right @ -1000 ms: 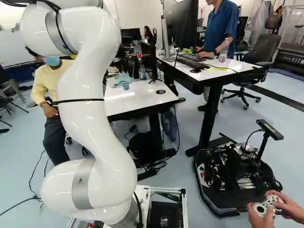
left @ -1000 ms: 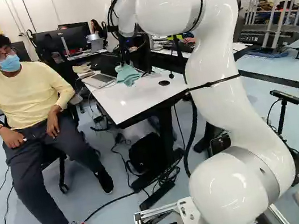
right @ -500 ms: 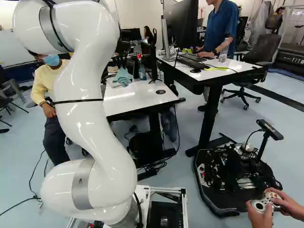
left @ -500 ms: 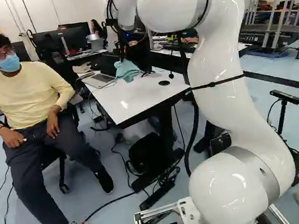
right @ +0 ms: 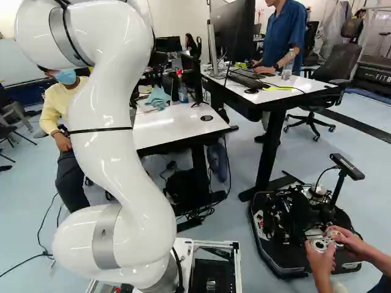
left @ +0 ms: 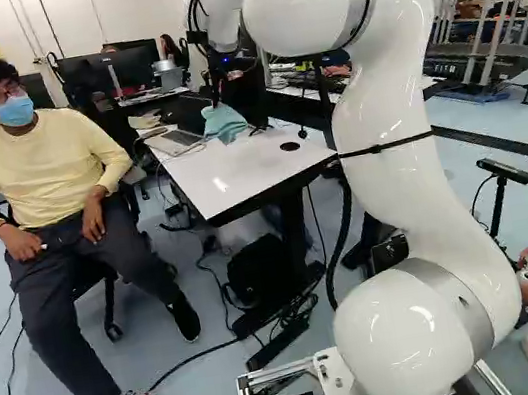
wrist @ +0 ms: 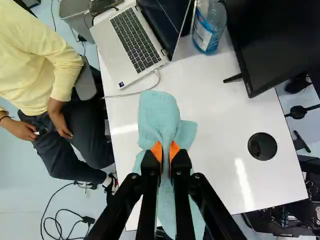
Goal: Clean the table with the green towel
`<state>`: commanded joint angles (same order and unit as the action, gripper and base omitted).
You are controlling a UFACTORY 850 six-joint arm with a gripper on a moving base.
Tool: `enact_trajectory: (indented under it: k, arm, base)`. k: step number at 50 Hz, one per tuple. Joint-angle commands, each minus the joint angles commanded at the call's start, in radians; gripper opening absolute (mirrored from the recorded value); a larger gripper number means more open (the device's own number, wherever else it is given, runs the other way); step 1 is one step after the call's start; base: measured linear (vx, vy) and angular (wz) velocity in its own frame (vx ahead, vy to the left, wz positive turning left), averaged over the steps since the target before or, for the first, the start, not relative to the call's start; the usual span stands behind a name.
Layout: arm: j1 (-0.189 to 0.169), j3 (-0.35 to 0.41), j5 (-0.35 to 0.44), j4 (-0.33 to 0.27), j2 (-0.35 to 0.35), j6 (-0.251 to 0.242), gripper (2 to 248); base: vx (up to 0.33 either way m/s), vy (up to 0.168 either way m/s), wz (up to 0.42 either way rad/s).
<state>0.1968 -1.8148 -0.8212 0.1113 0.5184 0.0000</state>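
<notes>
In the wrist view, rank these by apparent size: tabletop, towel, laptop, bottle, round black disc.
Largest to smallest:
1. Tabletop
2. Towel and laptop: too close to rank
3. Bottle
4. Round black disc

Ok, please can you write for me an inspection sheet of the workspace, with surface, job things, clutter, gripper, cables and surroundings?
Surface: white table with a round black inset; light glare; stains: nothing seen.
Job's things: towel, blue-green and bunched; how firmly it touches the table, cannot tell.
Clutter: open laptop, bottle with blue label and monitor, all beyond the towel.
Gripper: shut on the towel, orange pads on both sides of a fold.
Cables: white cable runs from the laptop over the table edge, close to the towel; dark cable on the floor.
Surroundings: second table with keyboard; black platform with a mast at right of the right base view.
</notes>
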Motion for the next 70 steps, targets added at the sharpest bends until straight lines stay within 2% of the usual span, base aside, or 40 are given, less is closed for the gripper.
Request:
enact_trajectory:
  k: [11, 21, 70]
  arm:
    - [-0.002, 0.036, 0.000, 0.000, -0.027, 0.000, 39]
    - [-0.019, 0.088, 0.000, 0.000, -0.067, 0.000, 39]
    - [-0.156, 0.226, 0.000, 0.000, -0.177, 0.000, 39]
  base:
    - [0.000, 0.000, 0.000]
    - [0.000, 0.000, 0.000]
    - [0.000, 0.000, 0.000]
